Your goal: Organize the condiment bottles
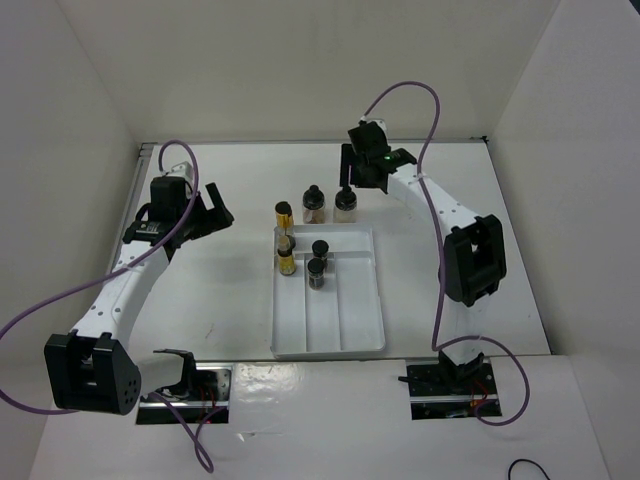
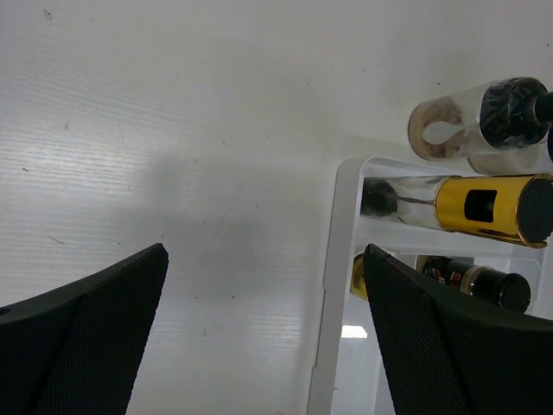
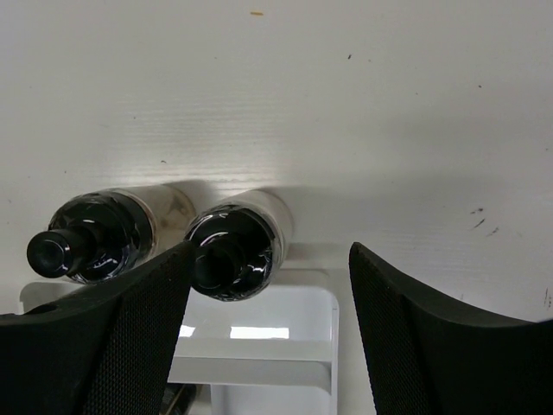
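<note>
Hovering right arm (image 1: pixel 432 203) near pale jar (image 1: pixel 346 204), jaws apart

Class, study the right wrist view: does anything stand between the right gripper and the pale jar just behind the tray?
Nothing visible does. The right gripper hangs open with the pale jar directly ahead, close to one finger, and no object lies between them. The neighbouring jar stands beside it, off to the side of the path.

No legible text or labels.

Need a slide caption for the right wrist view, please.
Open right pincer above two black-capped jars standing just outside the white tray.
</note>
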Robot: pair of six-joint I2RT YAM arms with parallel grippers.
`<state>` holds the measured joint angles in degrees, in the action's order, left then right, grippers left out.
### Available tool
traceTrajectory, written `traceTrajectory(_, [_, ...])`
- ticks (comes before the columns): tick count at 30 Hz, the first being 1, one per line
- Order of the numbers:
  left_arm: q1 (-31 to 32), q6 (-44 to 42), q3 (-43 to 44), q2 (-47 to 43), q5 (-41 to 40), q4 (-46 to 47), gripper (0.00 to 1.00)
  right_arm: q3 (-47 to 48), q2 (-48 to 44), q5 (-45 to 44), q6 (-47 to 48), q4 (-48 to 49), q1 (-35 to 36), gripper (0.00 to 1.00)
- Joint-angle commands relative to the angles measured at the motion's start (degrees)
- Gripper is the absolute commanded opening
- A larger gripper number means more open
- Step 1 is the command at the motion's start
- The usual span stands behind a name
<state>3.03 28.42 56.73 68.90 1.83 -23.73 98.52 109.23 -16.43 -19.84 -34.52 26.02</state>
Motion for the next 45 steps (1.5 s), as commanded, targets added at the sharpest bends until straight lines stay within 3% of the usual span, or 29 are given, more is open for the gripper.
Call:
traceTrajectory(1, [-0.4, -1.2, -0.5, 0.2, 0.4, 1.9, 1.00, 3.1, 0.6, 0.8, 1.1, 3.4, 1.0, 0.76])
traceTrajectory(9, [-0.4, -1.2, -0.5, 1.2, 0.4, 1.9, 1.00, 5.5, 4.1, 2.5, 1.6, 3.3, 1.5, 0.76])
traceTrajectory(23, [-0.4, -1.2, 0.0, 2.8, 0.4, 2.5, 1.00, 6.6, 7.8, 0.8, 2.2, 0.0, 2.6, 0.65])
traceTrajectory(30, [-0.4, -1.2, 0.0, 3.9, 0.4, 2.5, 1.00, 4.7, 7.2, 0.3, 1.6, 0.0, 2.6, 0.52])
traceTrajectory(38, [-0.4, -1.2, 0.0, 3.9, 0.4, 2.5, 1.00, 4.1, 6.7, -0.3, 1.1, -0.5, 2.6, 0.49])
traceTrajectory(45, [-0.4, -1.2, 0.0, 3.9, 0.4, 2.5, 1.00, 3.6, 6.7, -0.8, 1.1, -0.5, 3.2, 0.39])
